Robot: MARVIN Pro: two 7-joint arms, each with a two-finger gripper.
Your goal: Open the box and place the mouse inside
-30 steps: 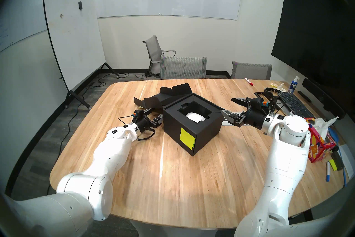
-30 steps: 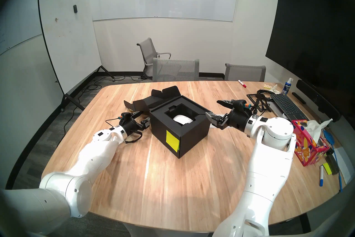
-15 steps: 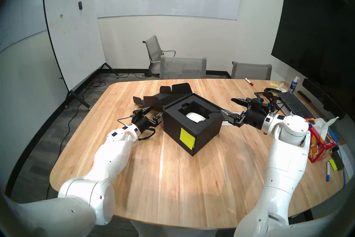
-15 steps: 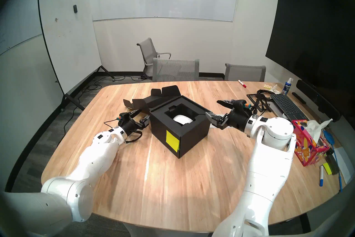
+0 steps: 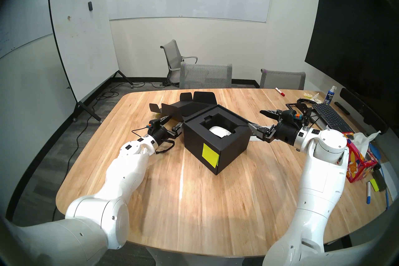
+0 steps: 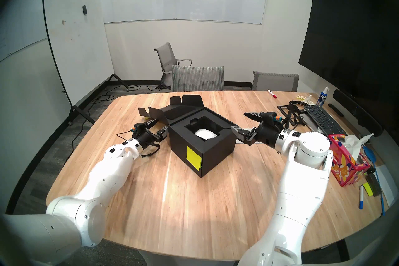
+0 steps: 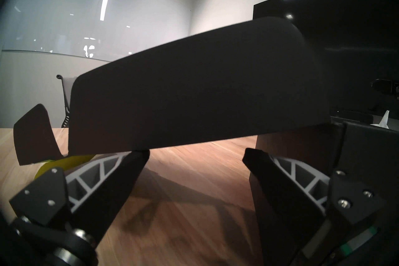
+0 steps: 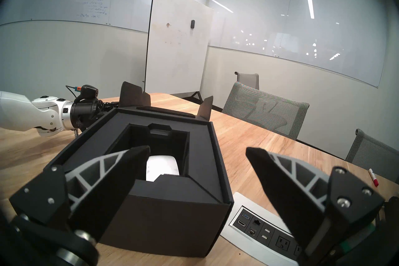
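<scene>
Our left gripper (image 5: 172, 122), fingers apart, sits under the box's (image 5: 216, 146) open flap lid (image 5: 183, 108); our right gripper (image 5: 258, 118) gapes empty; mouse (image 5: 219, 131) lies inside.

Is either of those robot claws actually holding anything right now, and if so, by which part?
Nothing is held. The left gripper is open under the box's flap lid; the right gripper is open beside the box, with the mouse inside it.

Bright overhead light, sharp, dark fisheye rim
</scene>
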